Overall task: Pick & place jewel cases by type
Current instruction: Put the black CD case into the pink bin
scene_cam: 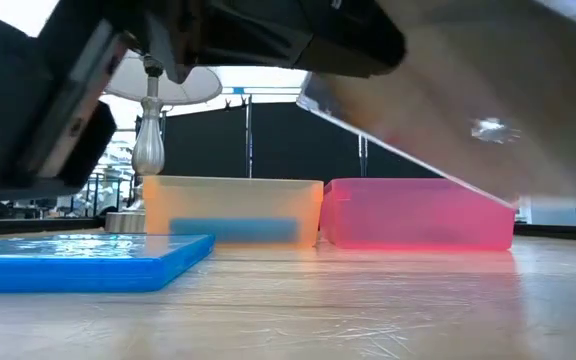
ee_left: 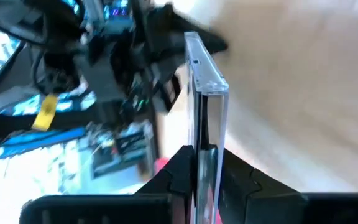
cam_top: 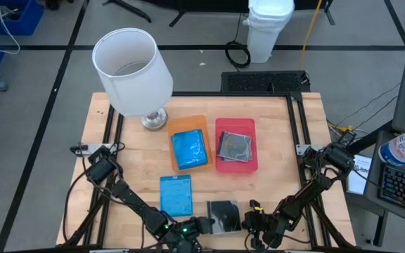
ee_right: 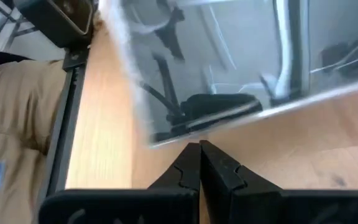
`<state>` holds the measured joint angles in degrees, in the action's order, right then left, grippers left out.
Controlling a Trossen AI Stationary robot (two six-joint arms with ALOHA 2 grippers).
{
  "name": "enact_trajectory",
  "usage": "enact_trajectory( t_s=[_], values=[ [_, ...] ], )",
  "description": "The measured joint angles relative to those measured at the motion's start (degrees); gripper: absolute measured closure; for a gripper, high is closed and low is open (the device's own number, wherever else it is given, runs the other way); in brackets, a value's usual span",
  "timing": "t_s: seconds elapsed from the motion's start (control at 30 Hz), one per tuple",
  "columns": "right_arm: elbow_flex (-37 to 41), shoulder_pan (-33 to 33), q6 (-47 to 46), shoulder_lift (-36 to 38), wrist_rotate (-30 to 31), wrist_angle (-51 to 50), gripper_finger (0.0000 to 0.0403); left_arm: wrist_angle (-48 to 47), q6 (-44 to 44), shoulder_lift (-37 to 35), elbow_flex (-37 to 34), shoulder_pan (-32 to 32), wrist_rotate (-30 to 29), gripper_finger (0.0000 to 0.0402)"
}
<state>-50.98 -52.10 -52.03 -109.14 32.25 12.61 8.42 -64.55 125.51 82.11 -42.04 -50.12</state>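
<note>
Step in hand: we judge the clear thin plastic jewel case with dark inside [cam_top: 223, 215] is being lifted off the front edge of the wooden bench [cam_top: 280, 133]; it looks tilted in the low view, one edge up.
Left gripper [cam_top: 201, 226]: at the bench front, just left of the case; its fingers [ee_left: 179, 171] are narrow and clamp the case edge-on.
Right gripper [cam_top: 253, 222]: at the bench front, just right of the case; fingers pressed together on nothing, tips just below the case's edge in its wrist view.
How to do it well: we would keep the left grip square on the edge, lift until the low edge clears the bench, carry it level to the flat red tray [cam_top: 252, 165], and lower it flat onto the dark cases already there. The right arm should stay clear of the path.
Risk: the thin edge grip may slip if the case swings.
Count, blue translucent cases: two; one on the bench [cam_top: 176, 195], one in the flat orange tray [cam_top: 190, 149].
Count, clear dark cases: three; one held, two in the red tray [cam_top: 235, 146].
Count, trays: two, side by side.
Other: white-shaded lamp [cam_top: 133, 72] behind the trays.
</note>
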Motion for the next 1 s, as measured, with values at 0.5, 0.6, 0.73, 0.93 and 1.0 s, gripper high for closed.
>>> enact_trajectory(
  t_s=[0.5, 0.6, 0.73, 0.93, 1.0],
  values=[
    [0.07, 1.48, 2.84, 0.19, 6.99, 3.67, 0.0403, -0.65, -10.59, -0.29, 0.04, -5.12, -20.62, 0.0361],
    [0.04, 2.56, 5.95, 1.44, 7.92, 4.77, 0.0401, -1.66, -10.4, -0.85, 0.1, -6.11, -20.81, 0.0359],
    [0.04, 3.21, 9.04, 4.92, 9.83, 3.21, 0.039, -5.15, -9.72, -1.41, 0.09, -7.32, -21.59, 0.0366],
    [0.02, 2.35, 3.08, 13.5, 17.45, -15.2, 0.0375, -8.99, -6.77, -4.19, 0.09, -8.77, -23.51, 0.0358],
    [0.04, 1.95, -0.91, 16.7, 19.77, -23.61, 0.0374, -10.59, -6.22, -5.31, 0.07, -9.2, -23.54, 0.0358]
  ],
)
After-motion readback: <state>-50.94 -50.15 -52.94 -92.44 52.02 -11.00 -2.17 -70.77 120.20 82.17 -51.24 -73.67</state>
